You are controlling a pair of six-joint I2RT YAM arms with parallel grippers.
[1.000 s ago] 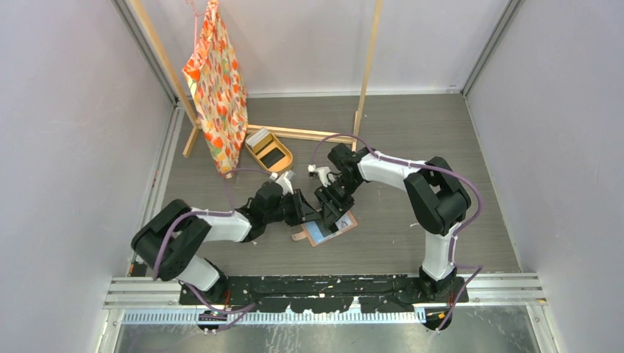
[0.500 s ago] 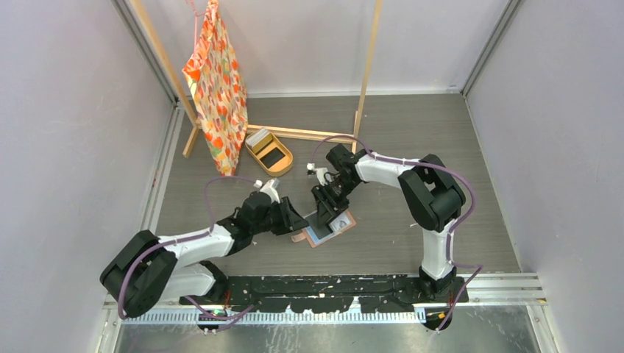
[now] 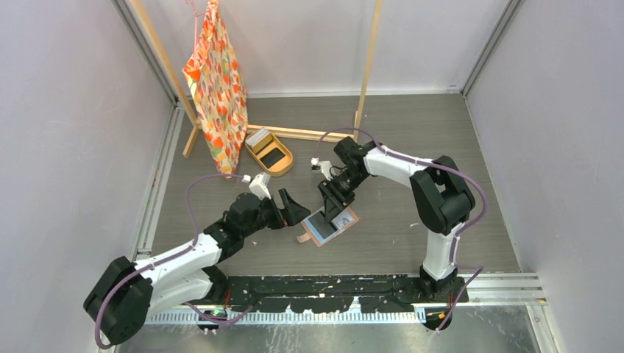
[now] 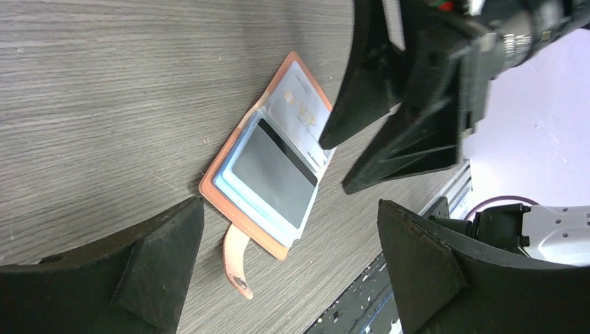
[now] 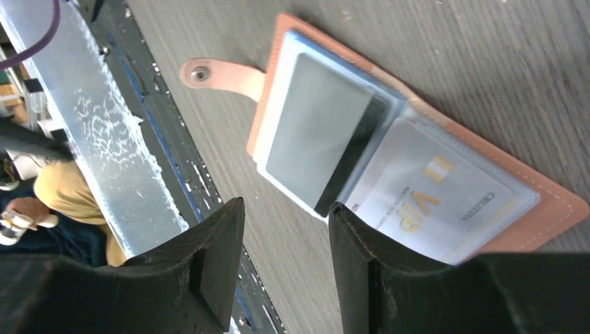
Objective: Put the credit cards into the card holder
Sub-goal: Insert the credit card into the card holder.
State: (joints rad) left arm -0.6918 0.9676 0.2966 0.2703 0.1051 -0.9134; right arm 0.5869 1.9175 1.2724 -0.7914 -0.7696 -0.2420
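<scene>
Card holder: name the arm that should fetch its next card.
Left, probably. The left gripper is open, empty and clear of the card holder, on the side of the tan tray. The right gripper stands over the holder.

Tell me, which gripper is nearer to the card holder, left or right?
Right. The right gripper hangs over the far end of the card holder; the left gripper stands open beside it, clear of it.

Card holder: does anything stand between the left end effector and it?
Nothing visible does. The card holder lies open just beyond the left end effector's spread fingers, with only tabletop between them. The right end effector is over the holder's far half, off the left one's path.
</scene>
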